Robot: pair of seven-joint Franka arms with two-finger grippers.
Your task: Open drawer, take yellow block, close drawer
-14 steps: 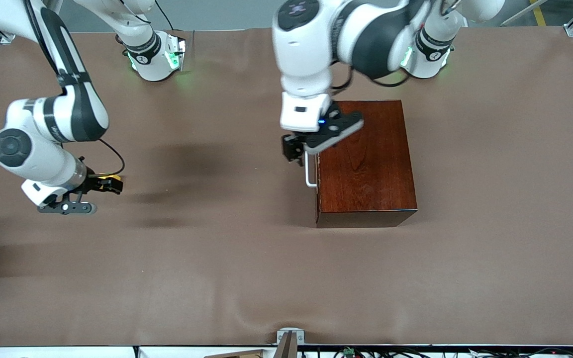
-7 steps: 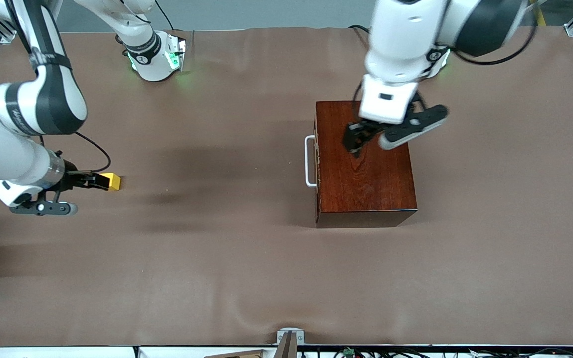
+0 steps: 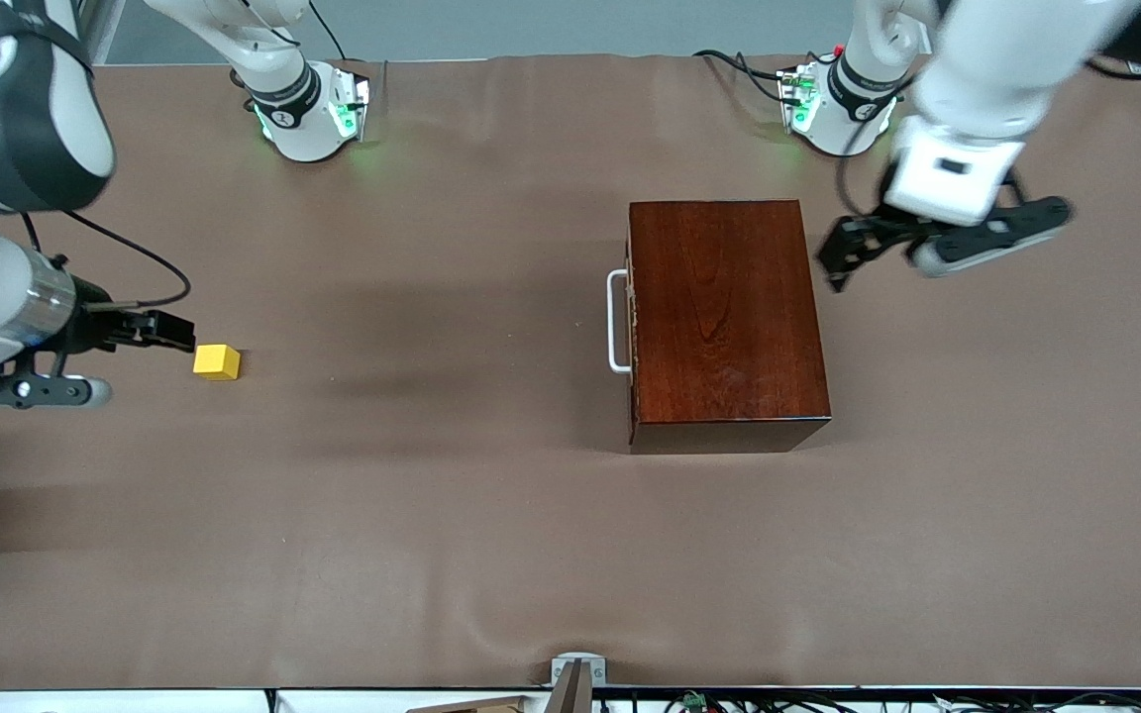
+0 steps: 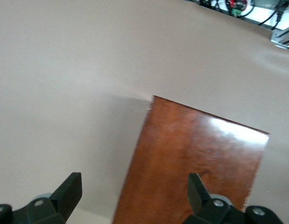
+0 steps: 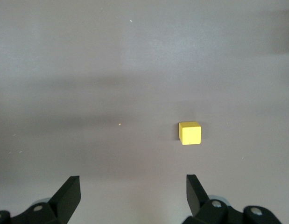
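The dark reddish-brown box [image 3: 729, 317] stands on the table with the drawer shut. Only the drawer's white handle [image 3: 617, 322] shows, facing the right arm's end; the pale tray is hidden inside. The yellow block [image 3: 217, 361] sits alone on the table at the right arm's end, and shows in the right wrist view [image 5: 190, 133]. My right gripper [image 3: 174, 332] is open and empty, high above the table and clear of the block. My left gripper [image 3: 831, 267] is open and empty over the table beside the box, toward the left arm's end. The left wrist view shows it [image 4: 133, 191] over the box top [image 4: 195, 163].
Brown mat [image 3: 452, 515] covers the whole table. The two arm bases [image 3: 308, 114] [image 3: 838, 109] stand along the edge farthest from the front camera. A small metal clamp [image 3: 577, 673] sits at the table's nearest edge.
My right gripper rose away from the yellow block on the table. My left gripper moved from the handle across the box top to beside the box.
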